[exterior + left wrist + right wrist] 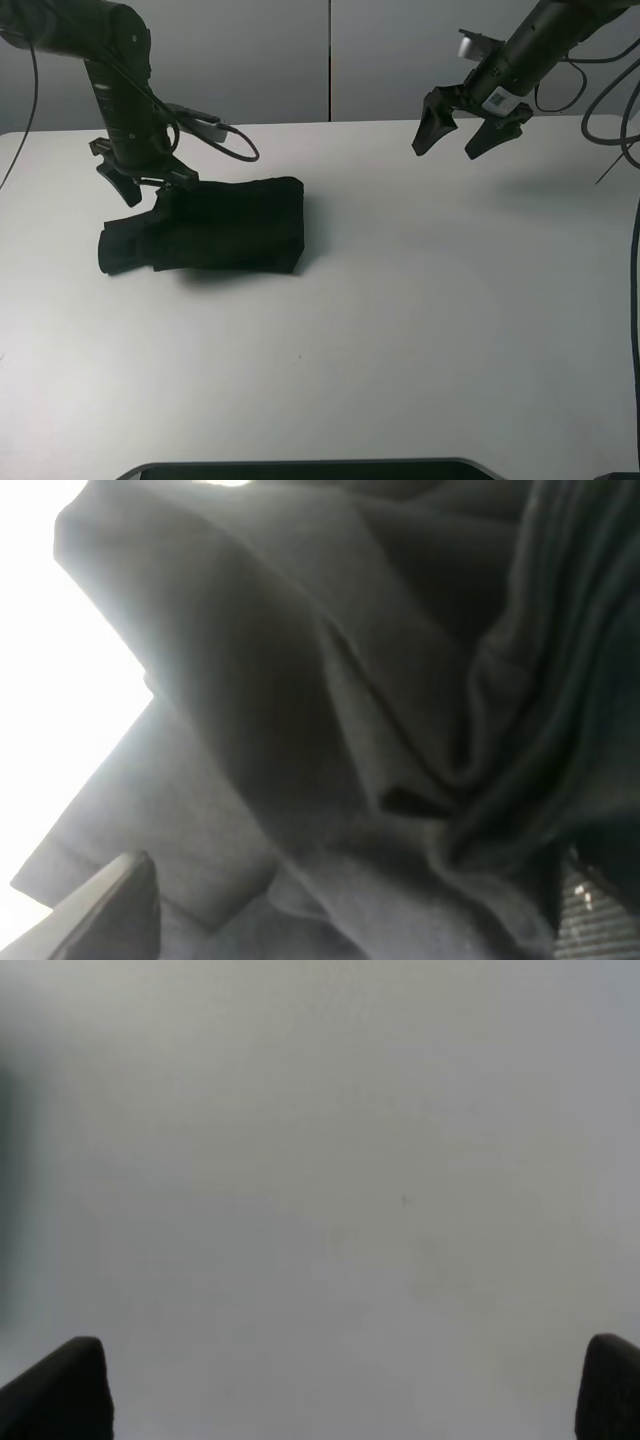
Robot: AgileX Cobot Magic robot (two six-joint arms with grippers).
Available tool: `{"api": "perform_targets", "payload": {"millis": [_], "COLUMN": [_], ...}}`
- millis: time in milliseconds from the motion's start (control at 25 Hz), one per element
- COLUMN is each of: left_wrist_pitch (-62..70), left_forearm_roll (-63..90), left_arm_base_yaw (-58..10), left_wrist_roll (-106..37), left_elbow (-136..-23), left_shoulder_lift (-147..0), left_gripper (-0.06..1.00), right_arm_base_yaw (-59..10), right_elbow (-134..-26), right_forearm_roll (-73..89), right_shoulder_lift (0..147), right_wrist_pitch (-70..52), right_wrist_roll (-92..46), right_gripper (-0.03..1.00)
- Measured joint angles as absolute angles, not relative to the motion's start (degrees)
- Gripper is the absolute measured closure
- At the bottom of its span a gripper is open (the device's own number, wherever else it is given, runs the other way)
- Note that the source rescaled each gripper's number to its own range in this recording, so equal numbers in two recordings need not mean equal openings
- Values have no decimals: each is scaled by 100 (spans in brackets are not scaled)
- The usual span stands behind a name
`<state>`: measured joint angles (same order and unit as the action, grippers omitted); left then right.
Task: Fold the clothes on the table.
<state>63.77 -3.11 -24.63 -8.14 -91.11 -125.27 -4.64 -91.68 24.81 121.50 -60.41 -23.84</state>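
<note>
Folded T-shirt (215, 237) lies lengthwise left-right on table (420, 330).

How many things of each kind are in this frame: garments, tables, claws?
Black folded T-shirt: 1
White table: 1
Claws: 2, left claw at the shirt, right claw open above the table
Total: 4

2 arms, matte black, thick rounded housings. Left arm (120, 90): black cable looping from wrist, small pale connector on cable near desk's far edge. Left gripper (145, 188): black, angular fingers; 1 dark wedge-shaped fingertip (115, 910) in left wrist view, ribbed pad on other. Right arm (545, 40): small silvery camera part, small white label patch, black cables trailing toward desk's right edge. Right gripper (455, 140): 2 black tapered pointed fingers.
</note>
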Motion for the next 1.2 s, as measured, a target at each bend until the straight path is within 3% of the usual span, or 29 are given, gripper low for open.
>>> {"api": "perform_targets", "payload": {"millis": [240,560,720,960,1200], "left_wrist_pitch": [5995,6463,6624,6143,5704], "left_forearm_roll": [-182,-135,-33,56,-31], "left_arm_base_yaw": [-2463,-2463,-2463,-2463,-2463], "left_wrist_roll": [-782,-721,-662,-477,-197], "left_elbow": [-9111,-9121,-9028,-7093,-5087], "left_shoulder_lift": [-11583,-10195,-9519,-7780,-5376], "left_gripper": [-5,-5,-5,-5,-5], "right_arm_base_yaw": [-464,-464,-464,-464,-464], "right_elbow": [-9168,-9141,-8486,-6361,-4914], "right_forearm_roll": [2362,771,481,393,380], "right_shoulder_lift": [11140,9135,7948,6031,4005], "right_wrist_pitch": [-6070,-6592,-6577,-6355,-6620], "right_wrist_roll": [-2365,-1802,-1693,-1428,-1067], "right_gripper": [-3,-3,-3,-3,-3]}}
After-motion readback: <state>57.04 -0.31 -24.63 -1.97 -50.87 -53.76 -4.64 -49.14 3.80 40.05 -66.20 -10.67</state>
